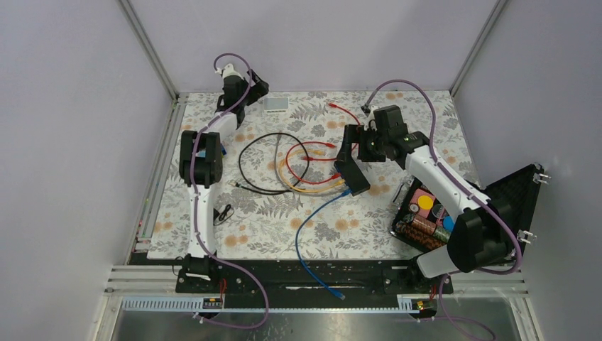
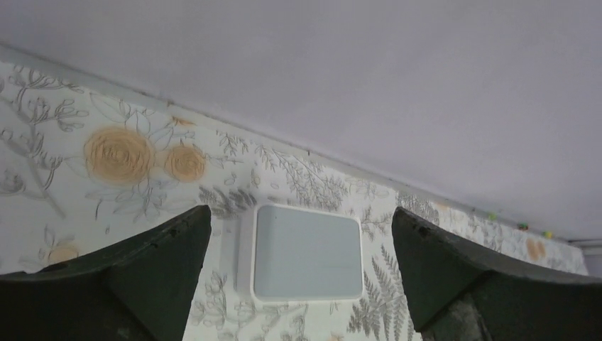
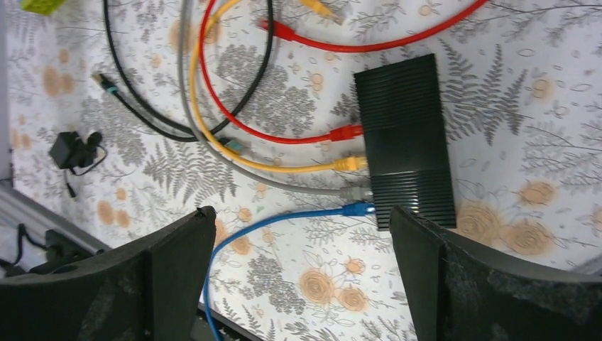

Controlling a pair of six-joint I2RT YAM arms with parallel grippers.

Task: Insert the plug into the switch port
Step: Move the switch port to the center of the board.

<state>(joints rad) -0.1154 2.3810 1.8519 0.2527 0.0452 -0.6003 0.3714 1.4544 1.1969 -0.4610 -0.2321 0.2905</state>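
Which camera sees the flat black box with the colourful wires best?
The right wrist view. There the black box sits in the middle, ribbed top and coloured plugs along one side plain to see. The top external view shows it small and dark. The left wrist view misses it, showing only a white box.

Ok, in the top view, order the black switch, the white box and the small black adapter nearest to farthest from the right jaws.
1. black switch, mid-table.
2. white box, far edge.
3. small black adapter, near left.
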